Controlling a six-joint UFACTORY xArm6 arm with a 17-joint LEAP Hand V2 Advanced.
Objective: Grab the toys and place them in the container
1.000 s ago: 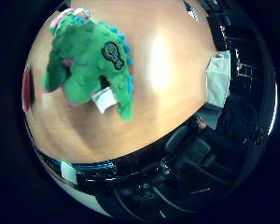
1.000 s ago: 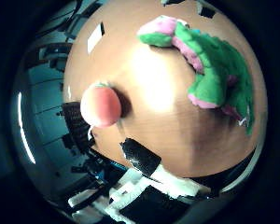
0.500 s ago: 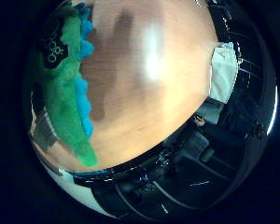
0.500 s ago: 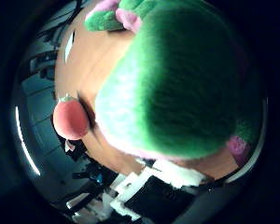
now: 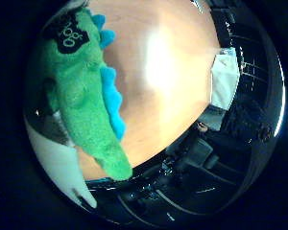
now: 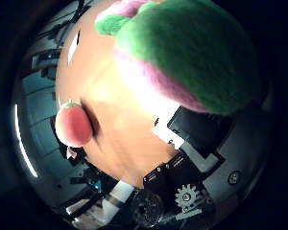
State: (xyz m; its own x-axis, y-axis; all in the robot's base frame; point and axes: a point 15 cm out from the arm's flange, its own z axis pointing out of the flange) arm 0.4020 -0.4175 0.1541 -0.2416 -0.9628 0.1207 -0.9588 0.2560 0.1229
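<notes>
The green plush dinosaur (image 5: 81,100) (blue back spikes, pink underside) fills much of both palm views, close against the palm of the hand (image 6: 197,158). Finger closure on the dinosaur cannot be determined. Beside the dinosaur, a red tomato toy (image 6: 73,125) rests near the wooden table (image 5: 163,81) edge.

green plush dino (image 5: 81,110) right at palm, red tomato toy (image 6: 73,125) nearby, tabletop (image 5: 168,81) open btwn
</notes>
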